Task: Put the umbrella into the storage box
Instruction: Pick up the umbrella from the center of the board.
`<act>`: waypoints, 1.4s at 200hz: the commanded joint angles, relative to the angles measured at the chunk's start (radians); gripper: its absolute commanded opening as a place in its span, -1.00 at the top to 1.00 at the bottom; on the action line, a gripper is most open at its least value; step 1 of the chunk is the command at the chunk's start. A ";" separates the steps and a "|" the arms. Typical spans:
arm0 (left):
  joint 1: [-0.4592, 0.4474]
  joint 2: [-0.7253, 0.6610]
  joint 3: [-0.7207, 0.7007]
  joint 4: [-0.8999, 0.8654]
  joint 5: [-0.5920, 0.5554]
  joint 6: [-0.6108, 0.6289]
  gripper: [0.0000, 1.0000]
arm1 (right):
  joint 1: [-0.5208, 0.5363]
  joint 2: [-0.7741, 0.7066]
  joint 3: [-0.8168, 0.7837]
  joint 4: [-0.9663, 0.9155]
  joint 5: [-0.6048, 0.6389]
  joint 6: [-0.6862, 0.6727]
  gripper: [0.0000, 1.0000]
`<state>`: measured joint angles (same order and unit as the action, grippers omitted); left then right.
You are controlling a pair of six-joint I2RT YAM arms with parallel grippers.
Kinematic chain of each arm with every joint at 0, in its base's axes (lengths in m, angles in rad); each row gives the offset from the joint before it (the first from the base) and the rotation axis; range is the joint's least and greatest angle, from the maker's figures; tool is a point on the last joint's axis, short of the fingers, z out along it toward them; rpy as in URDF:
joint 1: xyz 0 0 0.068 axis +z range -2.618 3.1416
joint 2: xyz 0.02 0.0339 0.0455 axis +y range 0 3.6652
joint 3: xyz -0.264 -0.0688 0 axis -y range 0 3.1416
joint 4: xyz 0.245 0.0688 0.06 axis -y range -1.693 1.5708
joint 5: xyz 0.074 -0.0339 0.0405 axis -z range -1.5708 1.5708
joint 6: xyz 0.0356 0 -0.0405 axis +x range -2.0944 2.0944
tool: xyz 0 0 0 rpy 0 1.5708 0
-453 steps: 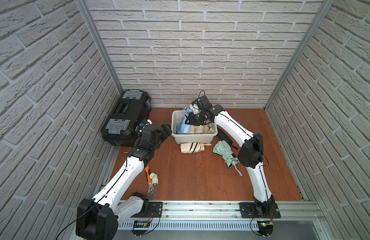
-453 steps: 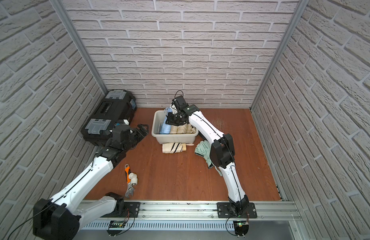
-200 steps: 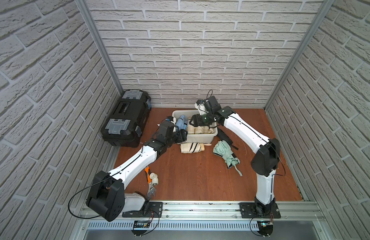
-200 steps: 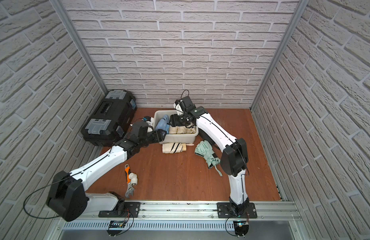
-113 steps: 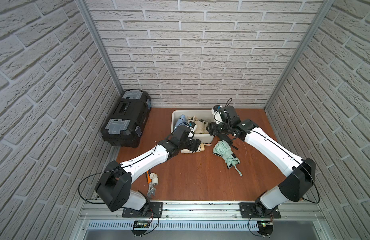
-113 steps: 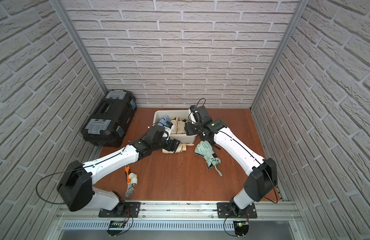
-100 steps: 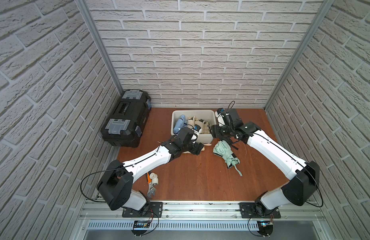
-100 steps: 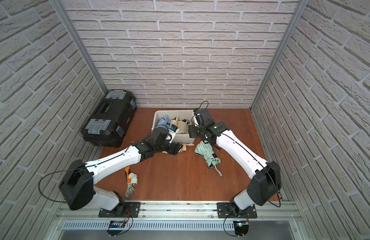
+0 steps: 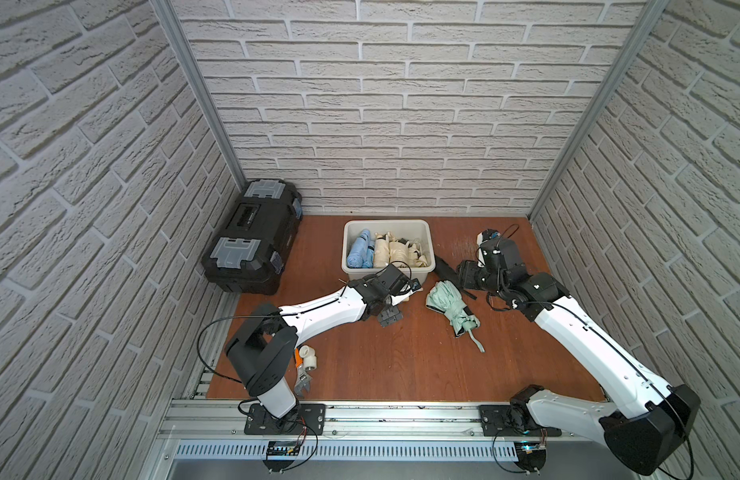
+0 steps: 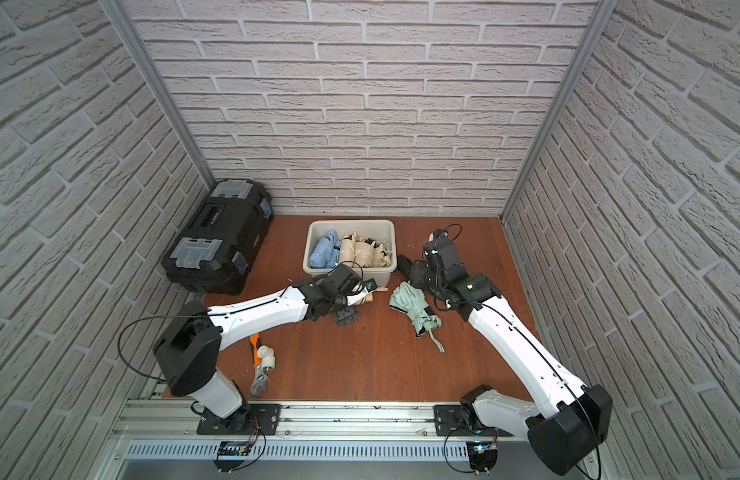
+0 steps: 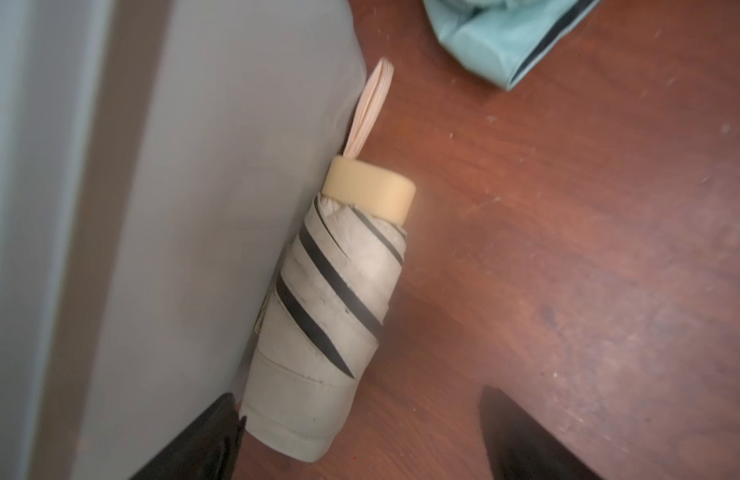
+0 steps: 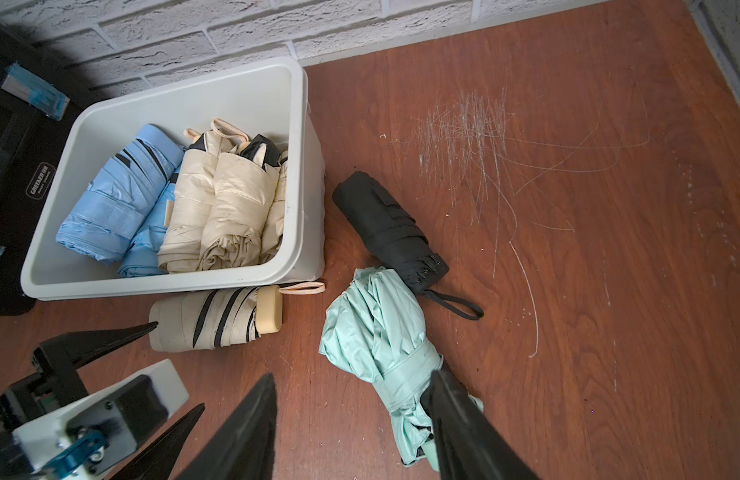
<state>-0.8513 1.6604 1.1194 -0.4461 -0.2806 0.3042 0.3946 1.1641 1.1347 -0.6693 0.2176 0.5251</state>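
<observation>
Nearest the rail, an orange-handled wrench [image 10: 258, 374] and a white pipe fitting [image 10: 268, 357] lie on the bench [image 9: 401, 365], well apart from the work and no part of it.

Further in, the left hand [image 11: 362, 395] is low over a cream umbrella with black stripes [image 11: 335, 316]. Its fingers stand wide apart, one on each side of the umbrella's blunt end, clamped on nothing. This umbrella lies flat along the outside of the storage box [image 9: 387, 223], touching its front wall. That probably explains the end-on approach, since the wall leaves little room for a finger on that side.

Just beside it, the right hand [image 12: 353, 378] hangs over a mint-green umbrella [image 12: 376, 332]. Its fingers are also apart and grip nothing, though one crosses in front of the strapped part in the wrist view. The loose, bunched cloth looks likely to give under a squeeze, so a hold near the strap seems the safer choice.

A black umbrella [image 12: 384, 224] lies slantwise between the mint one and the box's side wall, its wrist loop trailing on the bench.

Beyond these, the box holds blue umbrellas [image 12: 118, 195] and cream umbrellas [image 12: 226, 199] packed side by side, with some room at the far end. Three umbrellas remain outside, so the task looks roughly half done.

A black toolbox [image 9: 251, 237] sits closed against the far side wall.
</observation>
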 commanded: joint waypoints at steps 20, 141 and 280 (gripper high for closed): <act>-0.008 0.039 -0.016 -0.016 -0.160 0.078 -0.86 | -0.017 -0.026 -0.019 0.029 0.026 0.018 -0.21; 0.013 0.184 -0.006 0.070 -0.223 0.124 -0.82 | -0.024 -0.056 -0.046 0.031 0.028 0.036 -0.20; -0.031 0.131 -0.125 0.213 -0.319 0.137 0.24 | -0.023 -0.089 -0.068 0.031 0.037 0.058 -0.19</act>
<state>-0.8616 1.8355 1.0355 -0.2417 -0.5999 0.4683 0.3767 1.0985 1.0824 -0.6689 0.2371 0.5694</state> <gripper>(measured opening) 0.413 0.595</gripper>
